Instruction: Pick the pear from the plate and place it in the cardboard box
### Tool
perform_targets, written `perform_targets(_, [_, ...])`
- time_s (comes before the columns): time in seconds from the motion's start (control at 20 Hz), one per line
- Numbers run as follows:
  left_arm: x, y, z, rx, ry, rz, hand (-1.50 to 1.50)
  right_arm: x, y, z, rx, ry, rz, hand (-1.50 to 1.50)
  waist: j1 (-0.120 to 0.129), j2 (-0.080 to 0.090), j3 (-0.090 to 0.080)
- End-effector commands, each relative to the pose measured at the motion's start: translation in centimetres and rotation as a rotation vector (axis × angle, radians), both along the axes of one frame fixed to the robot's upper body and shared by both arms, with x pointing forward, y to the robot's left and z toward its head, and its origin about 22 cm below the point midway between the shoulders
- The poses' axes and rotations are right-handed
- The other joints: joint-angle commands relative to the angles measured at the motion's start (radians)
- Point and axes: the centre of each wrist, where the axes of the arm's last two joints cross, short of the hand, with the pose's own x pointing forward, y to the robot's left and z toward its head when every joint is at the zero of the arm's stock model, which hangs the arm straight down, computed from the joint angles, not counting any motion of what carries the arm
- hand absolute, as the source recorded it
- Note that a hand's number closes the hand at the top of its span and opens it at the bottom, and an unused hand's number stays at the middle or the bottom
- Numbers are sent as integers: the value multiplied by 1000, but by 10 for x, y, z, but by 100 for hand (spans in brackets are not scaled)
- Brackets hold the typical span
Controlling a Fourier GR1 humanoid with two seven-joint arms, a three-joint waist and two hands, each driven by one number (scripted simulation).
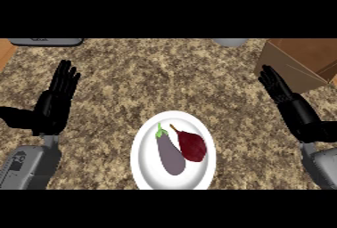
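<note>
White plate (144,165) holds a red pear (193,146) beside an eggplant (170,155), cardboard box (302,57) stands apart, left hand (52,109) and right hand (297,112) straight-fingered, empty.

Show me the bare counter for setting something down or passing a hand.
Widest bare counter: beyond the plate, between the left hand and right hand. Narrower strips flank the plate on both sides. Crowded: the plate, filled by eggplant and pear, and the far right corner, where the cardboard box sits just beyond the right hand.
</note>
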Motion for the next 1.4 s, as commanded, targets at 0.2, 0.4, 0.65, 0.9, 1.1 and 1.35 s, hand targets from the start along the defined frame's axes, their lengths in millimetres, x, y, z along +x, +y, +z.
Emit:
perform_targets(0.2, [8, 0, 31, 365, -91, -198, 0, 55, 19, 98, 210, -140, 330, -150, 30, -4, 12])
perform_targets(0.4, [2, -19, 26, 413, -79, -324, 0, 87, 3, 107, -71, -86, 375, -150, 53, 5, 11])
perform_targets(0.65, [-2, -30, 28, 403, -70, -304, 0, 90, -1, 61, -115, -251, 545, -150, 37, 1, 13])
perform_targets(0.9, [-4, -14, 33, 403, -59, -299, 0, 101, 16, 74, -288, -387, 673, -150, 25, -5, 11])
perform_targets(1.1, [-1, -28, 31, 397, -64, -293, 0, 109, 42, 93, -543, -372, 765, -150, 20, -3, 9])
perform_targets(1.35, [-8, -20, 31, 415, -36, -287, 0, 93, 88, 114, -767, -378, 911, -150, -2, -16, 9])
